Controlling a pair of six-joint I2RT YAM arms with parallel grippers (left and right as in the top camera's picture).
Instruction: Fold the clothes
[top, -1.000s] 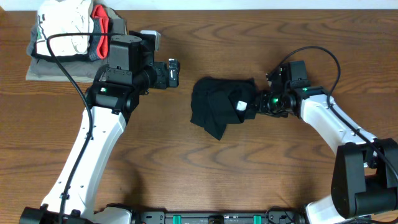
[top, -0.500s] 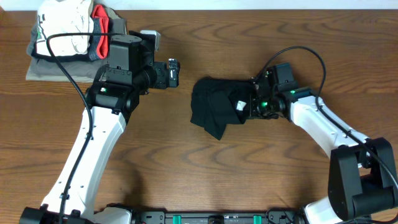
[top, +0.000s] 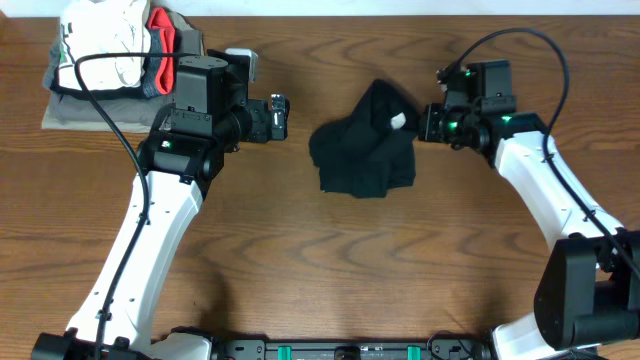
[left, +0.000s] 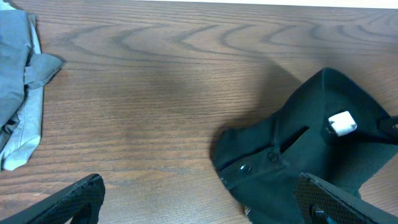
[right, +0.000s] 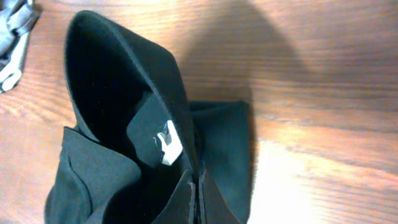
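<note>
Here, black T-shirt (top: 365, 155) bunched, raised corner pinched in right gripper (top: 425, 122)

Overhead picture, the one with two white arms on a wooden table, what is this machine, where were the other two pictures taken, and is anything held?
Those are two robot arms, each ending in a two-finger gripper. The overhead view is from a fixed camera above; the others are from a camera on each wrist. On the brown wooden table lies a crumpled black soft-fabric T-shirt, to be folded. The right gripper appears to pinch one raised edge. The left gripper is open and empty. A pile of white, red and grey clothes sits near the left arm.
</note>
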